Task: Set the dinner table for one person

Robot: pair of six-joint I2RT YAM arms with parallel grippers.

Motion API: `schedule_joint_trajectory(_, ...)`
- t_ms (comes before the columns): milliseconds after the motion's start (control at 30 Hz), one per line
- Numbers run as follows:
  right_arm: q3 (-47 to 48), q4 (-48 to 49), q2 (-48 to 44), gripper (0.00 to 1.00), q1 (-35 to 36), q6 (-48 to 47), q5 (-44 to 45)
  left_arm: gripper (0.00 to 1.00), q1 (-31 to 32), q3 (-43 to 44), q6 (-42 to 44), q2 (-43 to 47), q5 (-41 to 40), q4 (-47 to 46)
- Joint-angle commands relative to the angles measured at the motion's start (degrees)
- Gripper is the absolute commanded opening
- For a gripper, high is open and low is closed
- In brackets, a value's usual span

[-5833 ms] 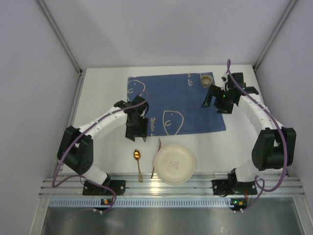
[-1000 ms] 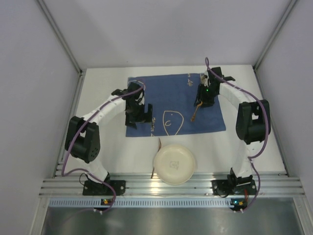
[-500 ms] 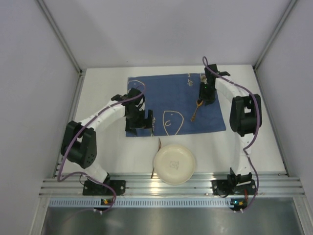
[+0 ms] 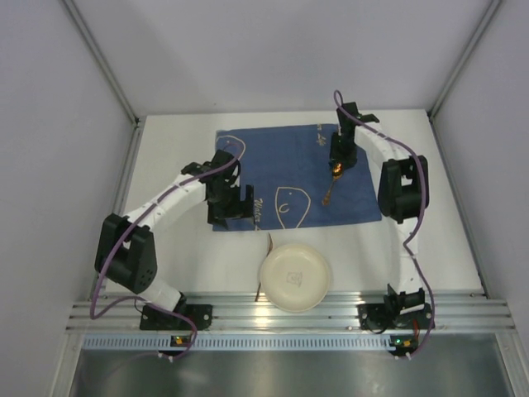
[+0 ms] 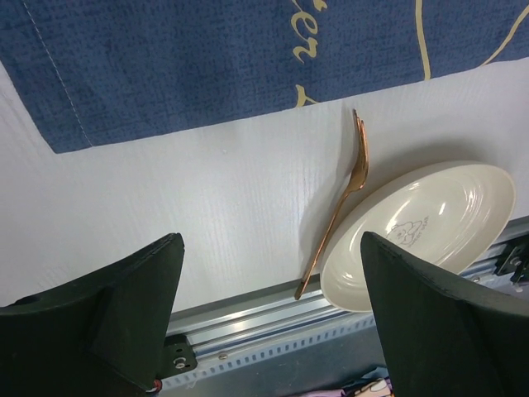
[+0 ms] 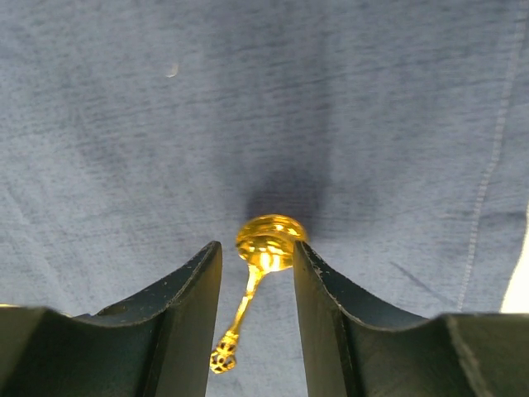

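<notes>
On the blue cloth (image 4: 289,169), spread over the white dinner table (image 4: 173,165), a gold spoon (image 4: 331,190) lies at the right. My right gripper (image 4: 337,164) hangs just above its bowl. In the right wrist view the jaws of the right gripper (image 6: 256,248) straddle the spoon's bowl (image 6: 269,241): a gap shows at the left finger, and the right finger (image 6: 318,289) is at the bowl's edge. My left gripper (image 4: 234,217) is wide open and empty over the cloth's near left corner. A cream plate (image 4: 295,277) and a copper fork (image 4: 269,246) lie near the front.
In the left wrist view, the fork (image 5: 340,219) leans against the plate (image 5: 421,236) on the white table (image 5: 207,207), with its handle end at the ribbed aluminium rail (image 5: 248,322). Grey walls enclose the table on three sides.
Over the last second the right arm's elbow swung inward and its gripper edged slightly back over the spoon, which stayed put. Earlier still, the spoon lay on the table left of the plate.
</notes>
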State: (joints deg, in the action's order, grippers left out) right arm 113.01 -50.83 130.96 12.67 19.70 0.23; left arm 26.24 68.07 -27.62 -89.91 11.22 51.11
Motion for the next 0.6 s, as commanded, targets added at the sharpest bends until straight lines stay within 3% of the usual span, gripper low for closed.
schedule_joint_trajectory(0, 2.74, -1.20, 0.97, 0.40, 1.04, 0.60, 0.12, 0.93, 0.04, -0.49, -0.86, 2.90, -1.64, 0.83)
schedule_joint_trajectory(233, 4.14, -1.11, 2.29, 0.40, 1.48, 0.25, -2.51, 0.93, 0.04, -1.01, -1.30, 3.95, -2.26, 1.10)
schedule_joint_trajectory(567, -0.24, -3.05, -5.88, 0.40, 0.61, 1.30, 7.41, 0.93, 0.04, -1.45, -0.95, 4.31, -2.17, 1.36)
